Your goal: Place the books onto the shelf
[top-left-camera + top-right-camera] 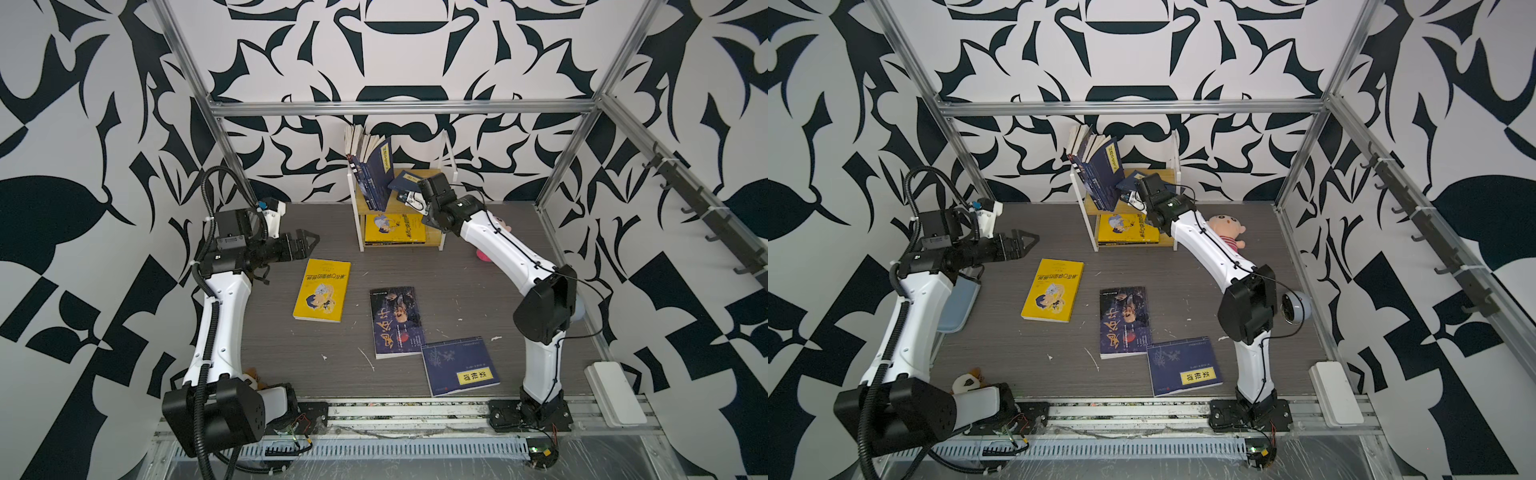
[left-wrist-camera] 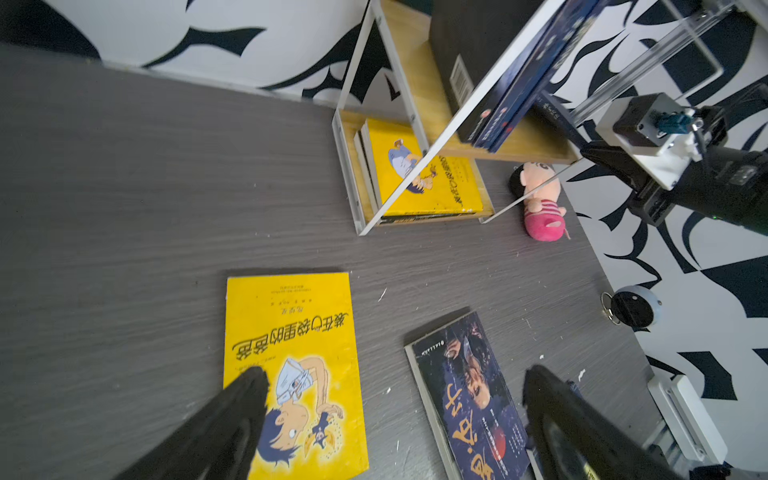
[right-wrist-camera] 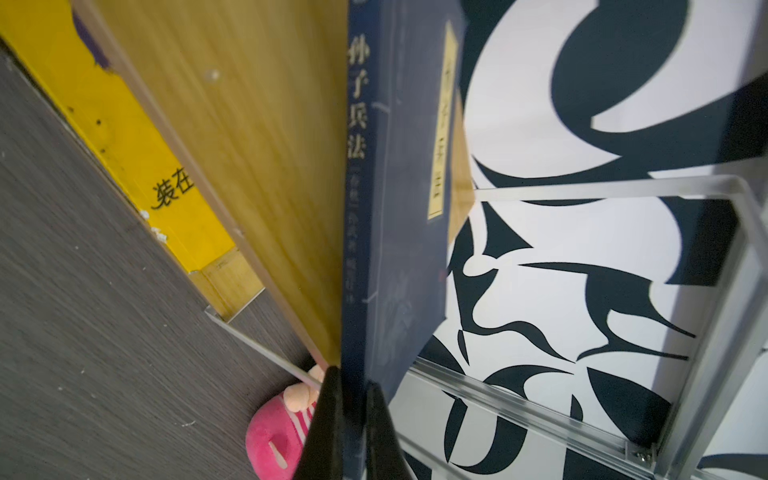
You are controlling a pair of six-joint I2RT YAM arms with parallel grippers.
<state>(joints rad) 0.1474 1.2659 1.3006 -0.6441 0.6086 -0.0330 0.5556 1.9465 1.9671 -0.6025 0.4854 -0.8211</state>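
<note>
The left arm (image 1: pixel 220 332) is closest to us, big and white with black joints. Its left gripper (image 1: pixel 311 245) is wide open and holds nothing. It hangs over the gray table (image 1: pixel 291 361), near the far end of the yellow book (image 1: pixel 322 291). The right arm (image 1: pixel 507 253) reaches to the shelf (image 2: pixel 411 75) at the back of the table. The right gripper (image 3: pixel 351 395) is pinched tight on the edge of a thin navy book (image 3: pixel 399 208). That book is tilted over the top board, beside a row of navy books (image 1: pixel 372 174) that lean to one side. On the bottom board a second yellow book (image 1: pixel 392 228) lies flat. Three books lie flat on the table: the yellow book, a dark book with gold writing (image 1: pixel 397 322) in the middle, and a navy book with a yellow label (image 1: pixel 459 368) touching its corner. A small pink doll (image 1: pixel 1225 232) lies beside the shelf, behind the right arm.
</note>
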